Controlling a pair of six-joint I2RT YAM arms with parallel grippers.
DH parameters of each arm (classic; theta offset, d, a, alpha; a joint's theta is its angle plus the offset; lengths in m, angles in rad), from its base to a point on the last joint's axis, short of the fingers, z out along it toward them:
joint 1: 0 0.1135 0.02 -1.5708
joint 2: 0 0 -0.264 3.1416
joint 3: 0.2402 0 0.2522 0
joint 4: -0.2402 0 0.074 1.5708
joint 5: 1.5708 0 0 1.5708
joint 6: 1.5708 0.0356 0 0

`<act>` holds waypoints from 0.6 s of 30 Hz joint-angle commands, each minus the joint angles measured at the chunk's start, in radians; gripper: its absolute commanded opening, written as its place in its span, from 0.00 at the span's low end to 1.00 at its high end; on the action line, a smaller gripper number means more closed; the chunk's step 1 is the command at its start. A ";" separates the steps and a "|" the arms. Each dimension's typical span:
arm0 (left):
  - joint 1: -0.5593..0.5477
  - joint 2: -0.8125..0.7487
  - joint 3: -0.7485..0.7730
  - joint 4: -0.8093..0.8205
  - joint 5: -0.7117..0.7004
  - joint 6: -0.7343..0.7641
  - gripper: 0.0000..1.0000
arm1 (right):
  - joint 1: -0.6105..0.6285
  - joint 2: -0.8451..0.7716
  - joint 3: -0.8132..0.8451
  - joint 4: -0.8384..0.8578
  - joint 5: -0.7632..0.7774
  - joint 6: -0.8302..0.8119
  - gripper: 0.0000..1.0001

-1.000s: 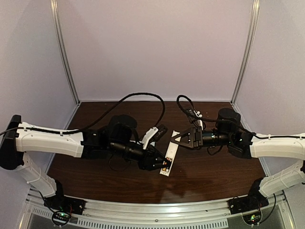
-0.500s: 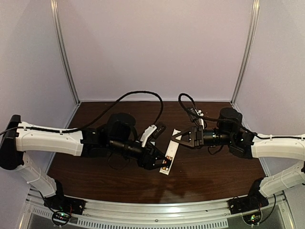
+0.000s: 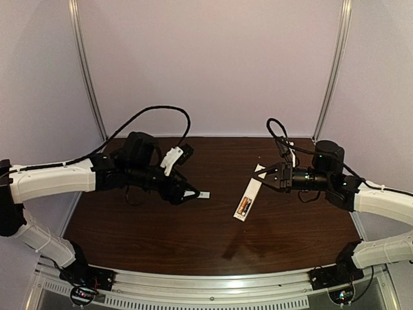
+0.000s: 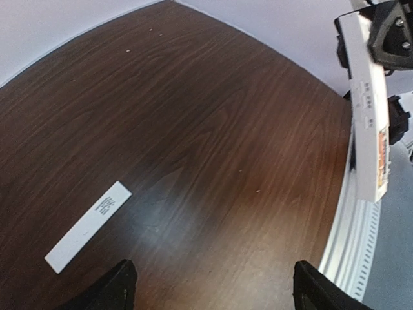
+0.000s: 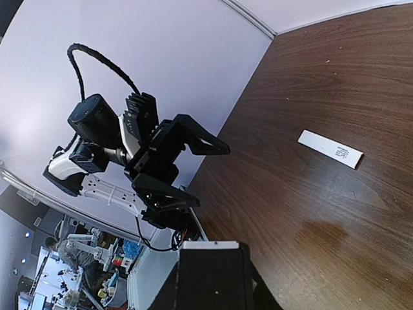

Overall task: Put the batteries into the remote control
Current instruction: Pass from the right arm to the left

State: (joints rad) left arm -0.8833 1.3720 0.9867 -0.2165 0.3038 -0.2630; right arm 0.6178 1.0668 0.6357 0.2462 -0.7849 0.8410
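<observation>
Two tools | right tool [image 3: 261, 174] clamped on remote control [image 3: 247, 197], 1 o'clock end | left tool [image 5: 210, 175] wide, empty | remote control likely light, rigid, slick: grip long edges

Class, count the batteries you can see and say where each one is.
1. The orange battery sits in the open bay of the remote control, which the right gripper holds. A second may be hidden beside it.
</observation>
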 commanded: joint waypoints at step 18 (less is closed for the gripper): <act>-0.261 0.322 0.317 0.087 -0.247 -0.104 0.83 | -0.014 -0.002 -0.151 0.083 0.178 0.140 0.00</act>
State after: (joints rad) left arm -1.1133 1.6138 1.2190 -0.1791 0.1272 -0.2970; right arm 0.5900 1.0714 0.4946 0.2657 -0.6613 0.9451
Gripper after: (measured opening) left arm 0.843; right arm 0.249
